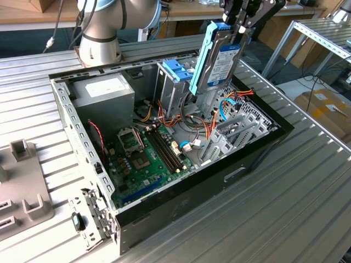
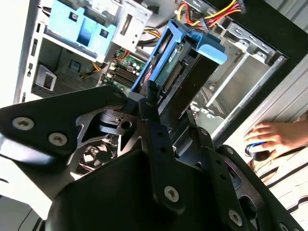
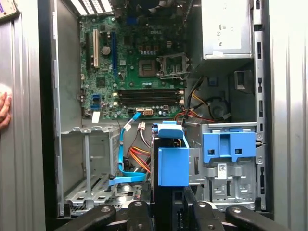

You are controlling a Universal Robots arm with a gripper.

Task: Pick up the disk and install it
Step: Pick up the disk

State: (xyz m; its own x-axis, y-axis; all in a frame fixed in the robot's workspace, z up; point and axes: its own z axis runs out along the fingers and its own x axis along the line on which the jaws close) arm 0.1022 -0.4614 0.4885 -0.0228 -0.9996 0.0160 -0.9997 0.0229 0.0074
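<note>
Open computer case [image 1: 219, 186] on its side on a ribbed metal worktop [image 1: 285, 219], shown in the exterior view with the arm [image 1: 101, 33] mounted behind it at that view's left. Inside the case, from that view's left, are a grey power supply [image 1: 104, 90] with a white sticker, the green motherboard [image 1: 142, 159] in front of it, and a bare blue bracket [image 1: 178, 70] standing on a metal bay, with orange, red and blue cables [image 1: 209, 127] bundled past it. Just to the exterior view's right of the bracket, the disk [image 1: 219, 60] hangs above the case, on end and tilted, its label facing out and its blue carrier around it. Its lower end is near the bay, and whether the two touch cannot be told. The black tool [image 1: 241, 27] is clamped on the disk's upper end. In both wrist views the disk [image 2: 178, 72] [image 3: 172, 163] juts out from between the fingers [image 2: 154, 130] over the case interior, beside the bracket [image 3: 228, 146]. In the second wrist view a person's hand [image 2: 272, 134] rests on the worktop outside the case
</note>
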